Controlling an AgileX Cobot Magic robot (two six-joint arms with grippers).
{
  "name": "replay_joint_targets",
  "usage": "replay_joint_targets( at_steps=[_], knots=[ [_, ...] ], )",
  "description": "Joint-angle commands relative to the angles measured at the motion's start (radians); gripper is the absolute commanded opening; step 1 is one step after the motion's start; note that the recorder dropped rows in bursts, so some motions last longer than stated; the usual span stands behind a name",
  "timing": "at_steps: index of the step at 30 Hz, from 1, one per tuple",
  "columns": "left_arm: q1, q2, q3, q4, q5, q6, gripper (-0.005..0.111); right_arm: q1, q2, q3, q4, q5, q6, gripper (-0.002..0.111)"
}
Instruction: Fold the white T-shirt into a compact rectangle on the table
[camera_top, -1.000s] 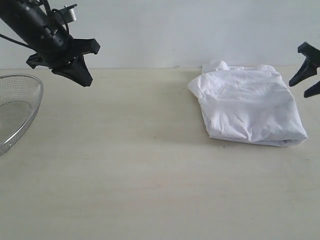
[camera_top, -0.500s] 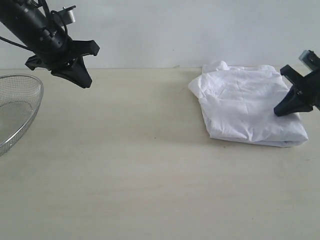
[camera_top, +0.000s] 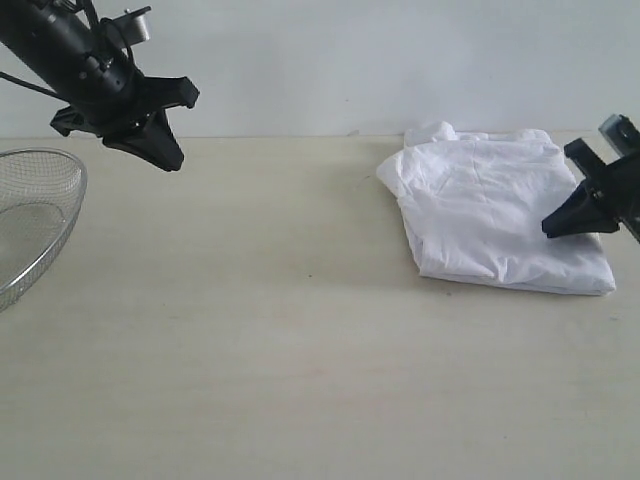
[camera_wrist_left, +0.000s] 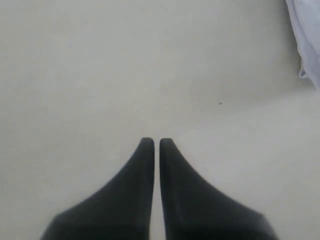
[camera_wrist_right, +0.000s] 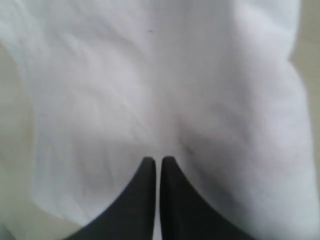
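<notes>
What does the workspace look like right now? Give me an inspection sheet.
Surface: pale wood-grain table, faint scuffs.
Job's things: white T-shirt folded into a wrinkled rough rectangle, far right.
Clutter: wire-mesh basket at the left edge, partly out of frame.
Grippers: left gripper shut, raised over the table; right gripper shut, tips at the shirt's right side, hold on cloth unclear.
Cables: thin black cable by the left arm.
Surroundings: plain pale wall behind.

Plain pale grey wall (camera_top: 350, 60) behind
</notes>
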Motion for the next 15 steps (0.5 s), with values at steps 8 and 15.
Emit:
replay_joint_targets(
  at_steps=[8,15],
  knots=[
    [0.067,-0.174,0.147,-0.031,-0.111,0.006,0.004,-0.04,-0.328,0.103,0.047,-0.037,-0.075,0.0],
    [0.094,-0.386,0.424,-0.27,-0.304,0.133,0.004,-0.019,-0.629,0.449,0.226,-0.254,-0.331,0.0]
  ],
)
